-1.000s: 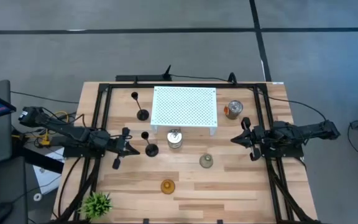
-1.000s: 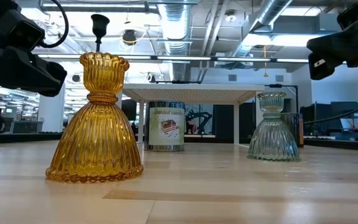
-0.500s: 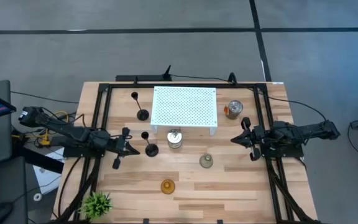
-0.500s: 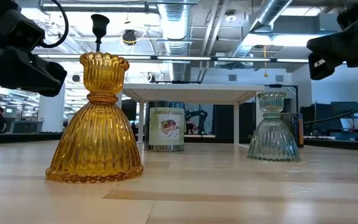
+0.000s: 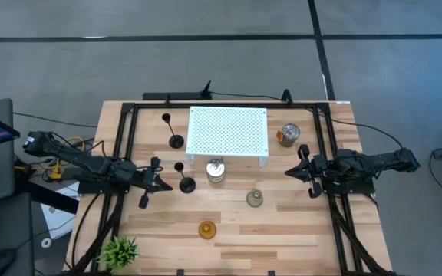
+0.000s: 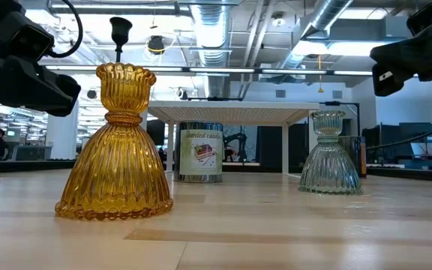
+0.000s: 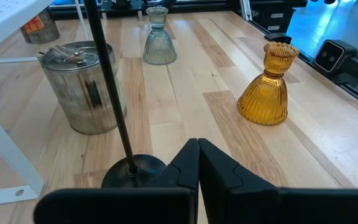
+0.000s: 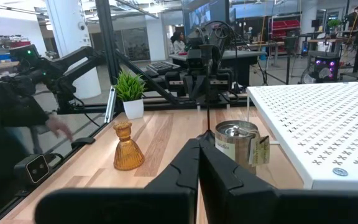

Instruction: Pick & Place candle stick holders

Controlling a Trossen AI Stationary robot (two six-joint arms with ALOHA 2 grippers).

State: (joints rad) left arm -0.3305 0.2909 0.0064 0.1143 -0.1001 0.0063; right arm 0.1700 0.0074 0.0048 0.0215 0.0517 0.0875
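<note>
Nearest your low camera: an amber glass candle holder (image 6: 115, 146), upright on the desk (image 5: 282, 230), nothing in its cup that you can see. A small potted plant (image 5: 118, 250) stands at the desk's front left corner.

Next back: a pale-green glass candle holder (image 6: 330, 155), upright, well apart from the amber one, with no visible contents.

Mid-desk: your left gripper (image 5: 165, 185) hangs with its fingers clenched on nothing, just beside a black candle holder (image 5: 186, 183) with a round base and thin stem. Its wrist view shows the base right ahead of the fingertips. Beside that, a silver lidded tin (image 5: 216, 173) with a label, lid on, contents hidden from you. It sits at the front edge of a white perforated rack (image 5: 229, 132).

Your right gripper (image 5: 290, 172) hangs at the desk's right side, fingers clenched, holding nothing.

Farther back: a second black candle holder (image 5: 176, 141), left of the rack. A second can (image 5: 289, 135) stands right of the rack; you cannot tell what it holds.

Beyond the desk: a person seated in the room at far left of the low view.
</note>
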